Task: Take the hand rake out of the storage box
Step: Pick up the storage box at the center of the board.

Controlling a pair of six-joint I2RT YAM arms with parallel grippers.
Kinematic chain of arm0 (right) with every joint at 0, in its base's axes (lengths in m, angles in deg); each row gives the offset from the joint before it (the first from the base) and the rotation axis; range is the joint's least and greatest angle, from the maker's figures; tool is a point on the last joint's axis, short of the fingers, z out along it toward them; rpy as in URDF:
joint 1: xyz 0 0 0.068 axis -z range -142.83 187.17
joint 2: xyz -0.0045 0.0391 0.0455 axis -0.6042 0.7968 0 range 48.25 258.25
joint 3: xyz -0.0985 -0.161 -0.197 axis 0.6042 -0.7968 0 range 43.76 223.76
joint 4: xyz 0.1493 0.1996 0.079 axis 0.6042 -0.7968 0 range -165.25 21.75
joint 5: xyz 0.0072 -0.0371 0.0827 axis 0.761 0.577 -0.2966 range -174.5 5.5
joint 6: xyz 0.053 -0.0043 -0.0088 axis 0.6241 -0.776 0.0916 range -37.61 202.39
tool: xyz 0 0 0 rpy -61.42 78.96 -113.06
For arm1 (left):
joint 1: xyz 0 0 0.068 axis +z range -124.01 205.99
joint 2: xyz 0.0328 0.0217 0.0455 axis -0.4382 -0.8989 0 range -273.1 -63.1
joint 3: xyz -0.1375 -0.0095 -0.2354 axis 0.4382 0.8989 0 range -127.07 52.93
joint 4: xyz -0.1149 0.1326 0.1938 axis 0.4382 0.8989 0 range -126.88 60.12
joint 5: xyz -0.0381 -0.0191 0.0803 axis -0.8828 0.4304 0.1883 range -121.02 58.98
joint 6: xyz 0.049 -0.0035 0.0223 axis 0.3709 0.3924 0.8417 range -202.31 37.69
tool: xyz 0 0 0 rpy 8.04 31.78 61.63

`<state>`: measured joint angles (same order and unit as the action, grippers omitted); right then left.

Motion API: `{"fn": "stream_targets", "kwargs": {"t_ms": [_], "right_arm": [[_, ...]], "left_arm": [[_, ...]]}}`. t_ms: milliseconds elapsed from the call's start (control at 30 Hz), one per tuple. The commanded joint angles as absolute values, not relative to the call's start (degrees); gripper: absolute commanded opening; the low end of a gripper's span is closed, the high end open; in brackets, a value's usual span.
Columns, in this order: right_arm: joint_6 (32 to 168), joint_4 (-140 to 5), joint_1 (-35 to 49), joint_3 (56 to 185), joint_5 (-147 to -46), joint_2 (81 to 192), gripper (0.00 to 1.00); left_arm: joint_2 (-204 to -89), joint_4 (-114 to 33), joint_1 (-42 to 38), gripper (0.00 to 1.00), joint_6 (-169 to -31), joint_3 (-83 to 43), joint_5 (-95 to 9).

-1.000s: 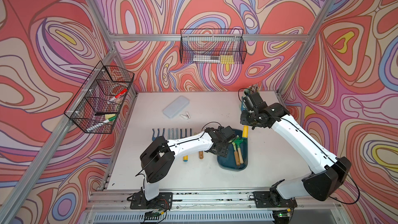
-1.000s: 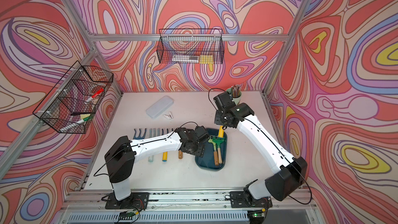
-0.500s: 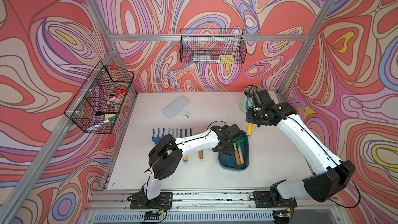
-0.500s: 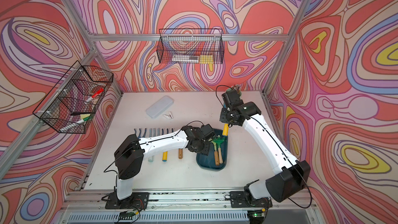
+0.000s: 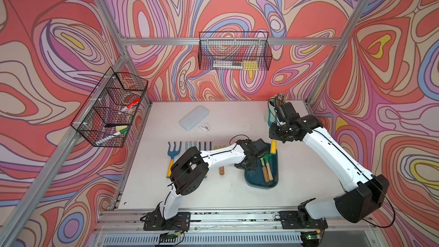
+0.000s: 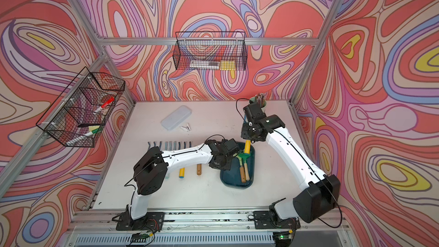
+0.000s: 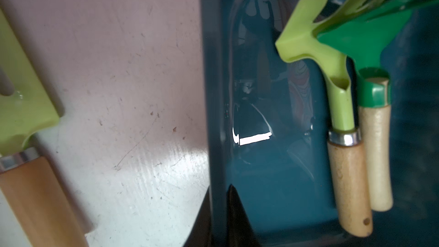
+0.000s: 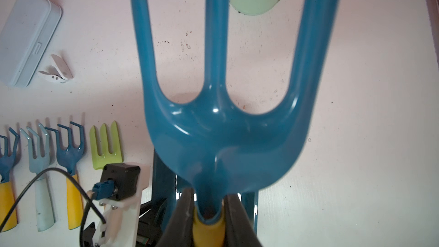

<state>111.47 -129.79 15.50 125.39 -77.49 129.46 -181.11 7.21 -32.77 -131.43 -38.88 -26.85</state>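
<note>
In a top view, your right gripper (image 5: 276, 136) clenches the hand rake (image 5: 273, 146), handle butt over the upper rim of the storage box (image 5: 254, 180), axis up-frame. Left wrist: left gripper (image 7: 218, 193) pinches the box wall (steadying). Right wrist: tines rise from the jaws.

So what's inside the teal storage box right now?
Two wooden-handled tools side by side: a lime rake and a dark green tool. The left arm covers part of the storage box from above.
</note>
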Motion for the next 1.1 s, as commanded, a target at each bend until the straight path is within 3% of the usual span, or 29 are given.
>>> {"fn": "stream_targets", "kwargs": {"t_ms": [0,533,900,1067], "right_arm": [[110.7,-130.5,15.8,125.7,-76.7,126.8,0.16],[110.0,-130.4,15.5,121.1,-85.5,124.4,0.16],[112.7,-124.4,5.0,114.1,-90.7,126.5,0.16],[116.3,-117.0,1.8,109.6,-95.5,128.5,0.16]], "left_arm": [[-182.1,7.3,-32.0,0.1,-132.4,-41.4,-25.1],[-185.7,5.2,-16.5,0.05,-129.0,-52.5,-24.3],[-193.1,3.0,-7.5,0.06,-129.6,-58.4,-30.6],[-191.8,1.5,-4.6,0.07,-129.0,-55.5,-30.8]]}}
